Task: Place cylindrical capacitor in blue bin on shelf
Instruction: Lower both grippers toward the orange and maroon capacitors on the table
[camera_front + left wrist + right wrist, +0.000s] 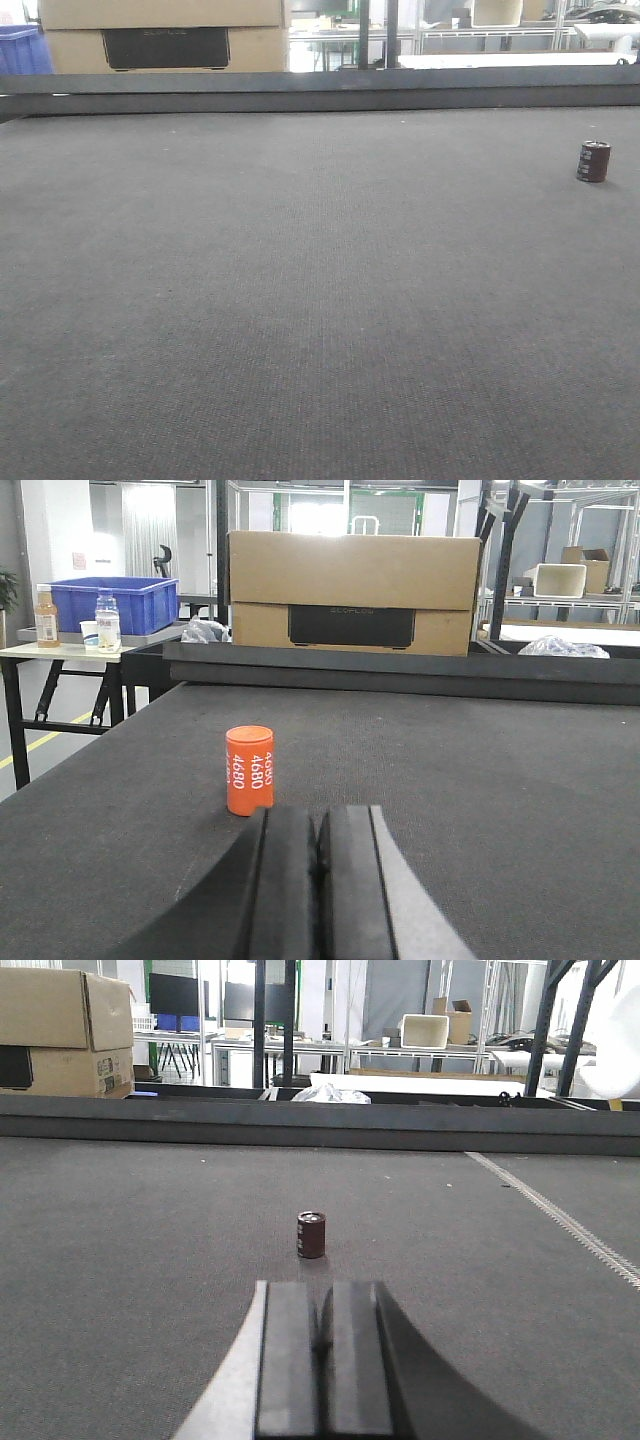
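You find the cylindrical capacitor [593, 161] standing on the mat [300, 300], before and well right of the cardboard box [165, 35]; the bin [113, 602] sits left of that box.

Low front view across the dark mat [300, 300]; wrist views lower, forward-facing, same mat and cardboard box [350, 590] beyond.

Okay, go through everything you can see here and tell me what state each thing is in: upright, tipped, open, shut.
cylindrical capacitor: upright on the mat, not gripped.
orange cylinder: upright on the mat, not gripped.
left end effector: shut, empty.
right end effector: shut, empty.
blue crate: open-topped, on a side table; contents hidden.
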